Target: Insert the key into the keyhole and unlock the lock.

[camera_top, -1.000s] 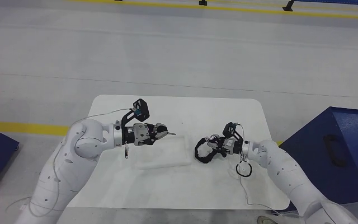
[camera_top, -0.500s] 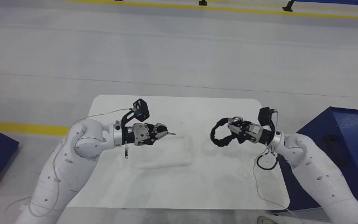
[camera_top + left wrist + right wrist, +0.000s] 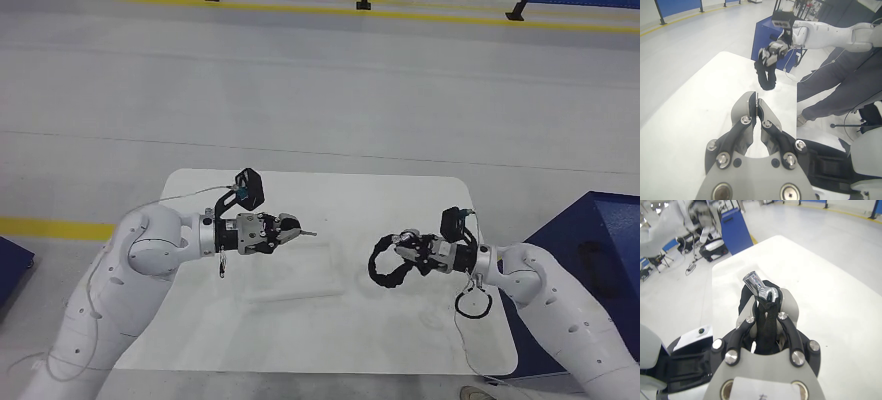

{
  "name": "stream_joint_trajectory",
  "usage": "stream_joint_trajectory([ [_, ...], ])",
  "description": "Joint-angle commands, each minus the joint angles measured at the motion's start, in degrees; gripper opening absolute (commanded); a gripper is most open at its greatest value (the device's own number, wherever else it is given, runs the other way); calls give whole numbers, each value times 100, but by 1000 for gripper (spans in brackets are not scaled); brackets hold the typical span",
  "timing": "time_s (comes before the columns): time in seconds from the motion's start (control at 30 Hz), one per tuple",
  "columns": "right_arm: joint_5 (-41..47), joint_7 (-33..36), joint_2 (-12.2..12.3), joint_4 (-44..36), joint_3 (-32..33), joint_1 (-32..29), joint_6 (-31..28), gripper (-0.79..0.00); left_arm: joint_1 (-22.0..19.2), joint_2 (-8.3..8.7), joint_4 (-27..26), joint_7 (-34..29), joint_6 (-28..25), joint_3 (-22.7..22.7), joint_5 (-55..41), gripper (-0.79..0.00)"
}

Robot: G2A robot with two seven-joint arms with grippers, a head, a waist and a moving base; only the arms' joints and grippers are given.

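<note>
Black-sleeved with a chrome head, the cable lock (image 3: 753, 281) sits over the white surface (image 3: 400, 205), pinched at its neck by the right jaws, while the left jaws, well apart from it, press together on a thin metal key (image 3: 757, 102).

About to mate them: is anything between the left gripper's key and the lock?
Nothing visible: only open space lies between the thin metal key in the left gripper and the black cable lock in the right gripper.
</note>
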Motion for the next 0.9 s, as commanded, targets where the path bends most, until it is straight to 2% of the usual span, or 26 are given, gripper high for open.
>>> stream_joint_trajectory([
  [0.0, 99, 465, 12, -184, -167, 31, -5, -785, -181, 13, -315, -281, -172, 92, 883, -785],
  [0.1, 564, 1114, 88, -429, -369, 75, -5, -785, -464, 24, -891, -586, -174, 541, 1285, -785],
  [0.23, 1939, 2380, 236, -500, -654, 235, -5, -785, -996, 95, -1243, -586, -174, 1273, 1420, -785],
  [0.27, 2447, 2810, 269, -484, -753, 293, -5, -785, -1087, 110, -1246, -586, -174, 1360, 1520, -785],
  [0.3, 2620, 2925, 279, -480, -766, 330, -5, -785, -1087, 110, -1246, -586, -174, 1360, 1520, -785],
  [0.67, 2620, 2925, 279, -480, -766, 330, -5, -785, -1087, 110, -1246, -586, -174, 1360, 1520, -785],
  [0.77, 2395, 2893, 235, -607, -862, 250, 398, -785, -1147, 103, -1466, -516, -174, 1634, 1721, -785],
  [0.87, 2519, 3069, 185, -680, -1009, 247, 492, -785, -1472, 94, -1584, -345, -174, 1990, 1591, -785],
])
